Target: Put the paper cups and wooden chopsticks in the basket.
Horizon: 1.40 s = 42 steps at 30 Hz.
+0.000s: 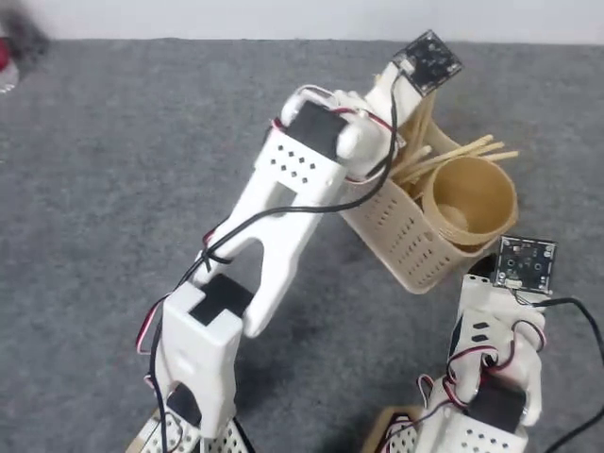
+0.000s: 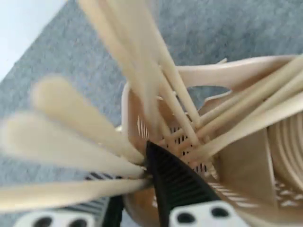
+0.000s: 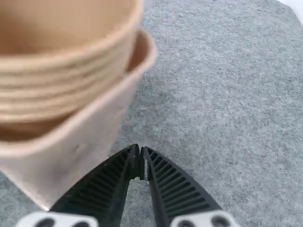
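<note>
On a grey carpet point(image 1: 113, 189) with short, felt-like pile stands the basket point(image 1: 396, 241), at about 2 o'clock from the middle of the high view. It is of cream plastic, oblong with rounded corners, and its thin walls are pierced by rows of small slots. The paper cups point(image 1: 472, 198) are tan and matte, nested one in another so that their rolled rims show as close rings. They sit in the end of the basket toward 4 o'clock and lean their mouth outward. The wooden chopsticks point(image 1: 462, 153) are pale, thin and straight. They rest in the end toward 12 o'clock and fan out over the rim toward 2 o'clock. The left gripper point(image 2: 135, 177) hangs over that end, and its ribbed black fingers appear clamped on several wooden chopsticks that point down into the basket. The right gripper point(image 3: 141, 156) is at 5 o'clock from the basket, low over the carpet, just beside the smooth outer wall. Its ribbed fingers are pressed together with nothing between them.
</note>
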### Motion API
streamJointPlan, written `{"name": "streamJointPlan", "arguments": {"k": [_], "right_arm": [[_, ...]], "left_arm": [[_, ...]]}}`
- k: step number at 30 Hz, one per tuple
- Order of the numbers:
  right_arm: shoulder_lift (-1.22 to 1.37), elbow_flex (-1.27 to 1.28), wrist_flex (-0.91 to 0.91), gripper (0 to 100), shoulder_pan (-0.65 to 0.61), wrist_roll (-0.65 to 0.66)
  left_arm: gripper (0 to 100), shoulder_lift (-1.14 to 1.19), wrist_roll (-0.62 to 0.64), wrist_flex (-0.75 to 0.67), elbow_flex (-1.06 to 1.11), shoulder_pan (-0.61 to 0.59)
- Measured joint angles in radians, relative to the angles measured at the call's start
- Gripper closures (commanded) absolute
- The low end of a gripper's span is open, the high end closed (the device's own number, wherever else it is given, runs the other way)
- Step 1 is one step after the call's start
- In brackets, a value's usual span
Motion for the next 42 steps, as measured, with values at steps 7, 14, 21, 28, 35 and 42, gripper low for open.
{"name": "streamJointPlan", "arguments": {"k": [7, 14, 21, 28, 35, 42], "right_arm": [[0.000, 0.000, 0.000, 99.0, 0.000, 0.000], [0.000, 0.000, 0.000, 99.0, 0.000, 0.000], [0.000, 0.000, 0.000, 99.0, 0.000, 0.000], [0.000, 0.000, 0.000, 99.0, 0.000, 0.000], [0.000, 0.000, 0.000, 98.7, -0.038, 0.000], [0.000, 0.000, 0.000, 81.6, -0.074, 0.106]], "left_arm": [[99, 0.000, 0.000, 0.149, -0.025, -0.097], [99, -0.002, 0.031, 0.176, -0.003, -0.318], [97, -0.009, 0.034, 0.176, 0.043, -0.407], [63, -0.015, 0.031, 0.178, 0.084, -0.408], [55, -0.166, 0.029, 0.183, 0.072, -0.371], [55, -0.413, 0.029, 0.186, 0.002, -0.353]]}}
